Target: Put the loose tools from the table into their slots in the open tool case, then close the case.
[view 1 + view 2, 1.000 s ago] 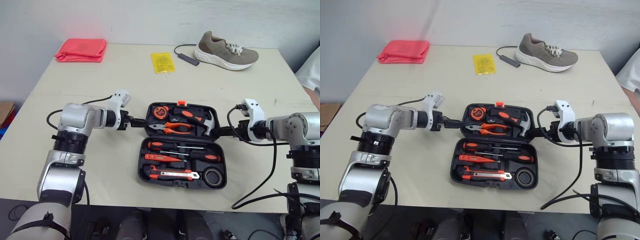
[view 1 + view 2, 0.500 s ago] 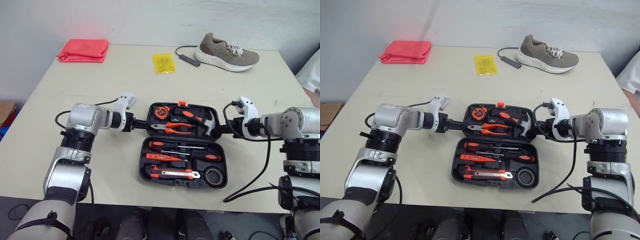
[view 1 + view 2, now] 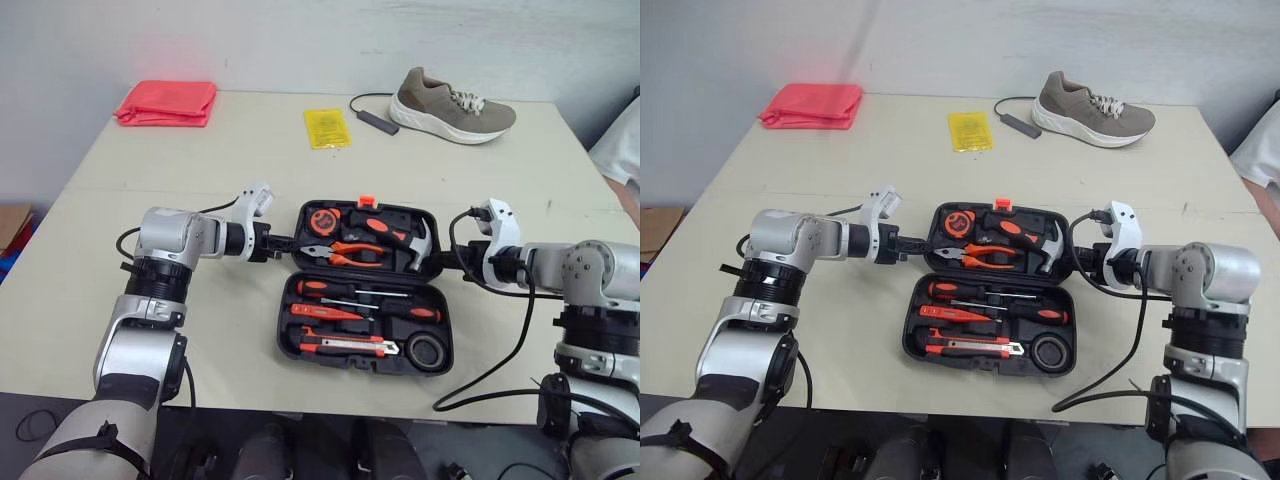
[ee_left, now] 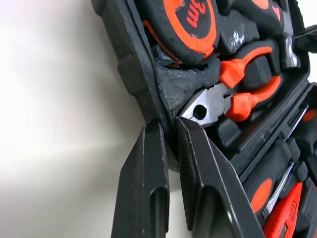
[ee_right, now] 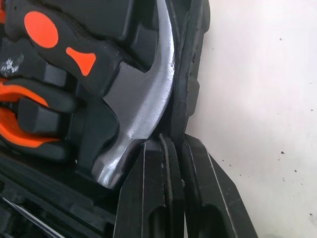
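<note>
Tool case lid [image 3: 416, 213] seemingly unmoved; jaws now clamp its rims.

Robot test room — plain table [image 3: 200, 170], stray shoe [image 3: 455, 100]

The open tool case [image 3: 360, 367] lies on the table [image 3: 200, 180], its lid [image 3: 400, 208] laid out toward 12 o'clock. Hammer [image 3: 392, 232], pliers [image 3: 345, 252] and tape measure [image 3: 322, 221] sit in the lid. The left pincer [image 3: 289, 243] straddles the lid's 9 o'clock wall, the right pincer [image 3: 446, 262] its 3 o'clock wall. Well beyond, shoe [image 3: 455, 103] at 1 o'clock, packet [image 3: 327, 126] at 12, cloth [image 3: 166, 101] at 10.
</note>
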`<state>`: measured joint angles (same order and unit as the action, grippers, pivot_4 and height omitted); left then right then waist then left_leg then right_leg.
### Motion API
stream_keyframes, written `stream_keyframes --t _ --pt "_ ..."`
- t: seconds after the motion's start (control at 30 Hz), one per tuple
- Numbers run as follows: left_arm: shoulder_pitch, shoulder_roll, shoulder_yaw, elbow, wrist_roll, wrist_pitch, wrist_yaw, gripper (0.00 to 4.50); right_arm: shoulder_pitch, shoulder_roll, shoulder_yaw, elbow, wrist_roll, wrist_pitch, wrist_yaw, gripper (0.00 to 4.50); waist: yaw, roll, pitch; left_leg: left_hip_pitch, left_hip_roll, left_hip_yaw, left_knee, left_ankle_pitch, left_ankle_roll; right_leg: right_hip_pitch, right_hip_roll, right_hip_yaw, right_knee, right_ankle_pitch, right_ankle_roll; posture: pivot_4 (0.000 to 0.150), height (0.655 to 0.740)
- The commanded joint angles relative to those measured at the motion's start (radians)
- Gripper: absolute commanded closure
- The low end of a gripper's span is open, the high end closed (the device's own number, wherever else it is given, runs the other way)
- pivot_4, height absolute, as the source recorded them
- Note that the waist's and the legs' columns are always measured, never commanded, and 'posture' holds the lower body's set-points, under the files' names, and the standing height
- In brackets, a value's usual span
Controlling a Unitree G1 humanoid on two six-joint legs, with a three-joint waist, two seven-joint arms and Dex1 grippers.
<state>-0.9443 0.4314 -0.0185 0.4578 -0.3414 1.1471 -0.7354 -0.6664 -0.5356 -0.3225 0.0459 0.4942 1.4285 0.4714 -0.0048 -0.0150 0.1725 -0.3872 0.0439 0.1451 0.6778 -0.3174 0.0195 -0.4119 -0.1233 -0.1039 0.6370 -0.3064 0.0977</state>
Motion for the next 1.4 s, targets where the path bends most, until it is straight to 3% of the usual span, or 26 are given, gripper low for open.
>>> stream_keyframes --t 0.03,0.27,0.37,0.5,0.73,0.8,0.83,0.9,0.93,0.97,1.03,1.13,1.27,1.4 --pt "0.058 -0.031 0.067 -0.09 -0.032 -0.169 -0.002 4.41 0.068 0.026 -0.048 -0.181 0.036 -0.216 0.036 4.5 0.0 0.001 0.001 0.0 0.0 0.0 -0.001 0.0 0.0 0.0 0.0 0.0 0.0 0.0 0.0 0.15 0.74" --pt "0.15 -0.091 0.138 -0.099 0.013 -0.723 -0.013 4.41 0.228 0.065 -0.057 -0.329 -0.002 -0.563 0.056 4.5 0.003 0.003 0.004 -0.005 -0.001 0.001 0.0 0.0 0.0 -0.005 0.0 0.0 0.0 0.0 0.0 0.15 0.74" --pt "0.191 -0.116 0.15 -0.069 0.071 -1.013 0.034 4.41 0.364 0.018 0.059 -0.321 -0.193 -0.921 0.091 4.5 0.005 0.003 0.004 -0.005 -0.002 0.001 -0.002 0.0 0.0 -0.004 0.0 0.0 -0.002 0.0 0.0 0.15 0.74" --pt "0.267 -0.123 0.121 -0.048 0.162 -1.327 0.062 4.41 0.488 -0.051 0.163 -0.162 -0.465 -1.388 0.015 4.5 0.001 0.003 0.004 -0.003 -0.008 0.003 -0.007 0.001 0.002 -0.004 0.0 0.0 -0.007 0.001 0.002 0.15 0.74" --pt "0.398 -0.088 0.087 -0.034 0.278 -1.622 0.101 4.41 0.608 -0.117 0.243 -0.008 -0.743 -1.847 -0.166 4.5 0.001 0.003 0.004 -0.002 -0.009 0.002 -0.01 0.003 0.006 -0.003 -0.006 0.0 -0.01 0.002 0.003 0.15 0.74" --pt "0.441 -0.075 0.088 -0.048 0.253 -1.637 0.066 3.67 0.636 -0.128 0.251 0.007 -0.793 -1.922 -0.209 4.5 0.002 0.003 0.004 0.0 -0.009 0.002 -0.011 0.003 0.006 -0.001 -0.007 -0.001 -0.01 0.002 0.004 0.15 0.74" --pt "0.458 -0.067 0.093 -0.05 0.245 -1.641 0.062 3.51 0.651 -0.13 0.248 0.014 -0.805 -1.946 -0.227 4.5 0.001 0.003 0.004 0.001 -0.009 0.002 -0.012 0.003 0.006 0.0 -0.007 -0.001 -0.01 0.002 0.004 0.15 0.74" --pt "0.493 -0.033 0.096 -0.053 0.24 -1.653 0.051 2.47 0.688 -0.134 0.236 0.015 -0.788 -1.968 -0.225 4.5 0.0 0.003 0.004 0.002 -0.009 0.002 -0.012 0.003 0.006 0.001 -0.007 -0.001 -0.009 0.002 0.004 0.15 0.74" --pt "0.508 -0.016 0.11 -0.059 0.236 -1.645 0.058 2.18 0.708 -0.137 0.226 0.009 -0.765 -1.977 -0.22 4.5 0.002 0.003 0.004 0.003 -0.009 0.002 -0.011 0.003 0.006 0.002 -0.008 -0.001 -0.01 0.002 0.004 0.15 0.74" --pt "0.525 0.005 0.129 -0.068 0.22 -1.617 0.057 1.65 0.733 -0.145 0.211 -0.005 -0.751 -1.975 -0.217 3.86 0.004 0.003 0.004 0.005 -0.009 0.001 -0.011 0.003 0.006 0.004 -0.008 -0.001 -0.011 0.002 0.004 0.15 0.74" --pt "0.562 0.06 0.166 -0.08 0.179 -1.535 0.041 0.83 0.795 -0.173 0.163 -0.035 -0.737 -1.977 -0.213 3.26 0.008 0.003 0.004 0.006 -0.009 0.0 -0.011 0.003 0.006 0.005 -0.009 -0.001 -0.011 0.002 0.004 0.15 0.74" --pt "0.62 0.152 0.208 -0.085 0.106 -1.414 -0.041 0.78 0.931 -0.215 0.069 -0.092 -0.673 -1.967 -0.171 1.73 0.003 0.003 0.004 0.005 -0.009 -0.001 -0.013 0.003 0.007 0.006 -0.009 -0.002 -0.011 0.002 0.004 0.15 0.74" --pt "0.597 0.226 0.224 -0.086 0.035 -1.276 -0.135 0.78 1.137 -0.228 -0.081 -0.189 -0.487 -1.896 -0.059 1.73 0.003 0.002 0.004 0.006 -0.009 -0.001 -0.013 0.002 0.007 0.006 -0.009 -0.002 -0.013 0.002 0.004 0.15 0.74" --pt "0.462 0.184 0.16 -0.096 0.028 -1.176 -0.161 0.78 1.242 -0.237 -0.133 -0.343 -0.245 -1.705 0.077 1.73 0.012 0.002 0.004 0.017 -0.008 -0.004 -0.014 -0.003 0.007 0.02 -0.01 -0.003 -0.017 0.002 0.004 0.15 0.74"
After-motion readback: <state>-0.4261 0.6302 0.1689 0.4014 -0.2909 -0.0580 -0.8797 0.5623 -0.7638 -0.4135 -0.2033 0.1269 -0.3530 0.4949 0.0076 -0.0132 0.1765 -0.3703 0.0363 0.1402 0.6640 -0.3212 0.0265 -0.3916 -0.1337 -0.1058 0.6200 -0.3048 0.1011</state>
